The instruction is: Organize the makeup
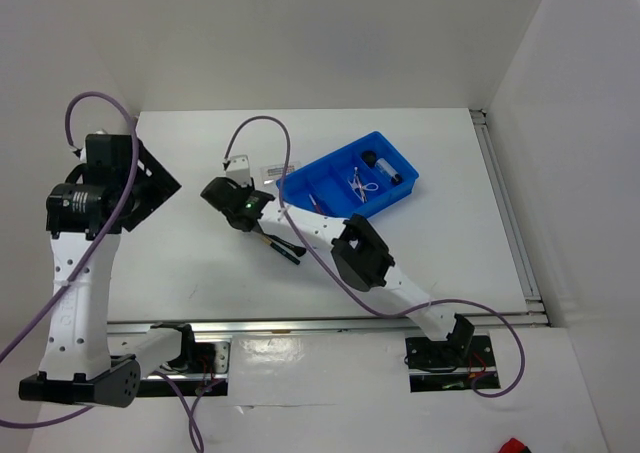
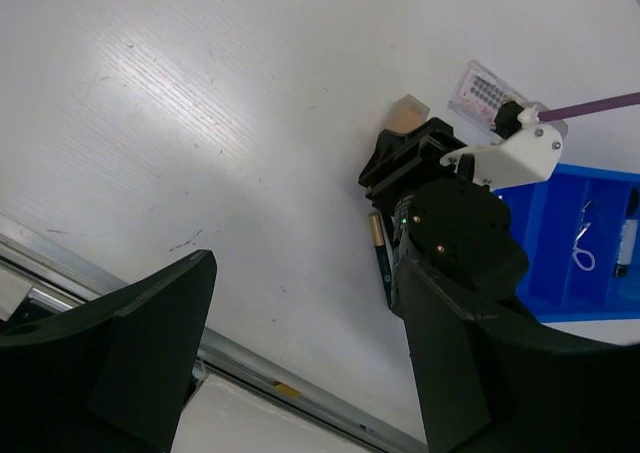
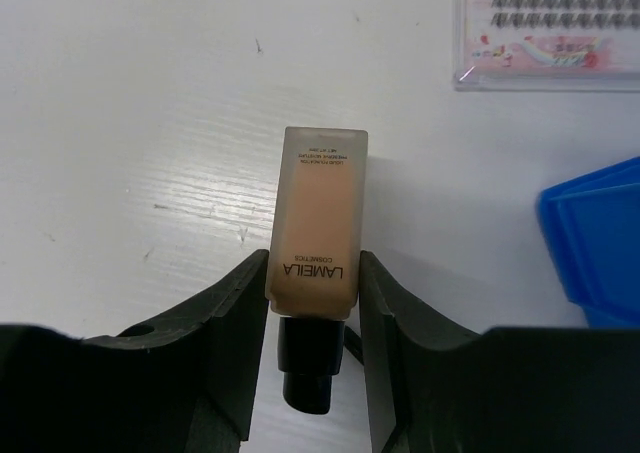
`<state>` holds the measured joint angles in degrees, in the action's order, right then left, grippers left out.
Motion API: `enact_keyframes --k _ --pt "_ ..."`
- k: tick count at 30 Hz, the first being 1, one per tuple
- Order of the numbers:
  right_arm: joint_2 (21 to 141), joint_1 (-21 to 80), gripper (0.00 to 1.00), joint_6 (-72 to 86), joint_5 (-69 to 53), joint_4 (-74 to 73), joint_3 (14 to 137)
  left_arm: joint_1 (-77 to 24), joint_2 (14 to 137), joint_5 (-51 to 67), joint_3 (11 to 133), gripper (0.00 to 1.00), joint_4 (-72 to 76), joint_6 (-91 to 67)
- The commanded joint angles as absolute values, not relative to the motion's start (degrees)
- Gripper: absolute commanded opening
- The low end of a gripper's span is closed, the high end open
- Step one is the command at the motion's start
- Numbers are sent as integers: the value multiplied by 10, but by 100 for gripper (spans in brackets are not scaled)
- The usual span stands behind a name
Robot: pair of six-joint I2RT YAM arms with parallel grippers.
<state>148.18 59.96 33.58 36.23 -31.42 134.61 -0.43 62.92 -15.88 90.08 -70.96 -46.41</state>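
1. The beige tube (image 3: 318, 213) is held in the right gripper, its black cap toward the wrist camera.
2. In the right wrist view, the white card (image 3: 545, 33) of lashes lies at 1 o'clock from the tube, apart. A corner of the blue tray (image 3: 590, 243) sits at 3 o'clock, near but not touching.
3. From above, a pencil (image 1: 283, 251) lies at 5 o'clock, just beside the right gripper.
4. The tray holds thin clips (image 1: 360, 185) in a middle compartment.
5. The right gripper (image 3: 312, 273) clamps the tube's sides near the cap.
6. The left gripper (image 2: 300, 273) hangs at 9 o'clock, spread wide, holding nothing.
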Motion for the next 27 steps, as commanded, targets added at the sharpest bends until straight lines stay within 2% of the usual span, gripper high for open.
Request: enact_keyframes --k 1,5,10,16,20,23,27 --pt "1357 598 29 300 394 -256 1331 -6 629 -172 941 87 -727 -488" --pt "1263 598 29 219 414 -187 1261 -6 642 -172 962 85 -727 -501" --pt "1115 555 30 106 385 -70 1100 18 654 -132 953 85 -702 -501" --pt "1001 426 30 97 344 -95 985 34 691 -29 915 82 -617 -445" --pt "972 339 30 73 264 -95 932 34 751 40 910 82 -562 -411" --pt "985 316 30 3 277 -65 902 12 810 70 943 81 -556 -385" --pt "1018 264 30 -28 241 -65 888 -23 958 99 1013 78 -581 -380"
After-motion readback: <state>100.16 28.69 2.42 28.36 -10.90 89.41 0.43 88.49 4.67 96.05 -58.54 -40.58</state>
